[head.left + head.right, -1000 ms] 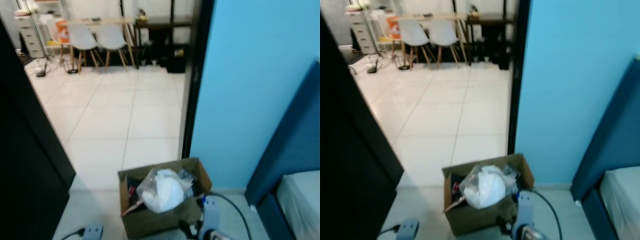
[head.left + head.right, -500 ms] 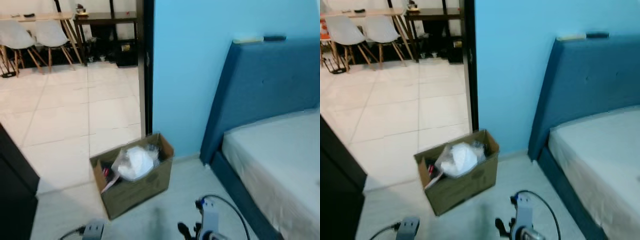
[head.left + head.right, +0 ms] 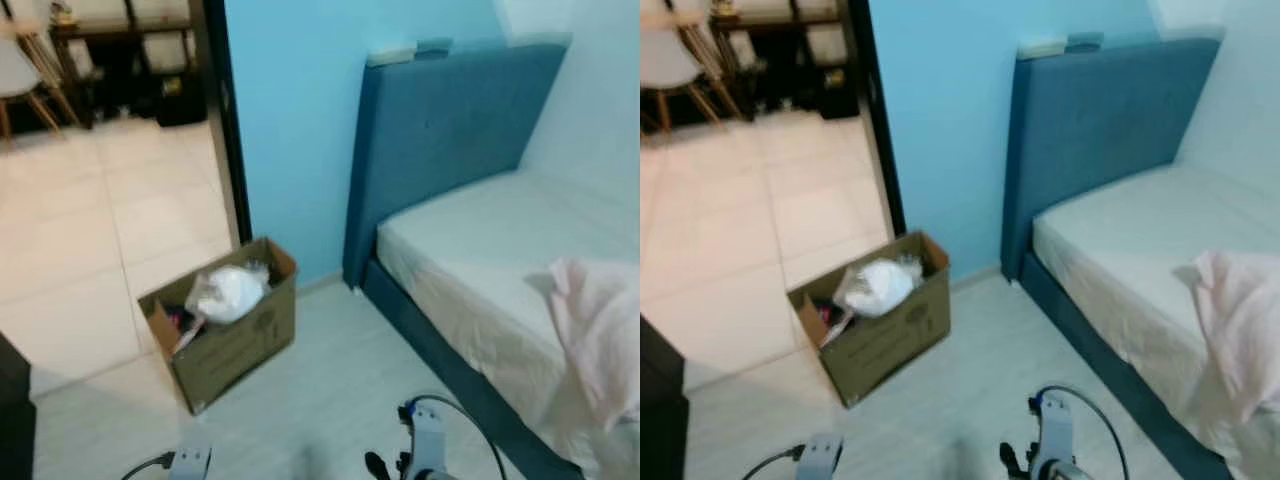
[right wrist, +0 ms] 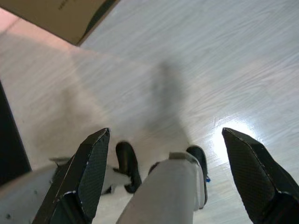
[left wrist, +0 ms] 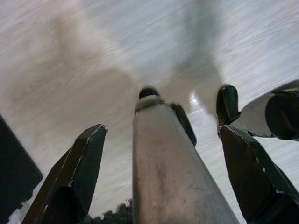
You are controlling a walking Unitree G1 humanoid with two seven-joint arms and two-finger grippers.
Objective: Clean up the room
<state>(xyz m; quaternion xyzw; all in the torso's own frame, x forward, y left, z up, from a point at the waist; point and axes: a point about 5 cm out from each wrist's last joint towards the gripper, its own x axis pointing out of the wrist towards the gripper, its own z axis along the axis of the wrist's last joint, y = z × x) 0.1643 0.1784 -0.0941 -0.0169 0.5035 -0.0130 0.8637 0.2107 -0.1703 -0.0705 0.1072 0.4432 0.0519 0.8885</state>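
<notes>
Left eye view: a box [image 3: 228, 330] of rubbish stands on the floor by the doorway, likely as the bin, and a pink cloth [image 3: 596, 335] lies loose on the bed [image 3: 470, 240], probably what needs tidying. Both the left gripper [image 5: 159, 172] and right gripper [image 4: 168, 177] hang over the floor, jaws apart and empty, well away from the cloth.

box [image 3: 225, 335] with a bag [image 3: 226, 293] inside, left of the bed [image 3: 480, 250]; cloth [image 3: 598, 335] on the bed

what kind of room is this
Most likely a bedroom in a home: a bed with a blue padded headboard stands against a light blue wall, and a doorway opens onto a tiled room with chairs.
</notes>
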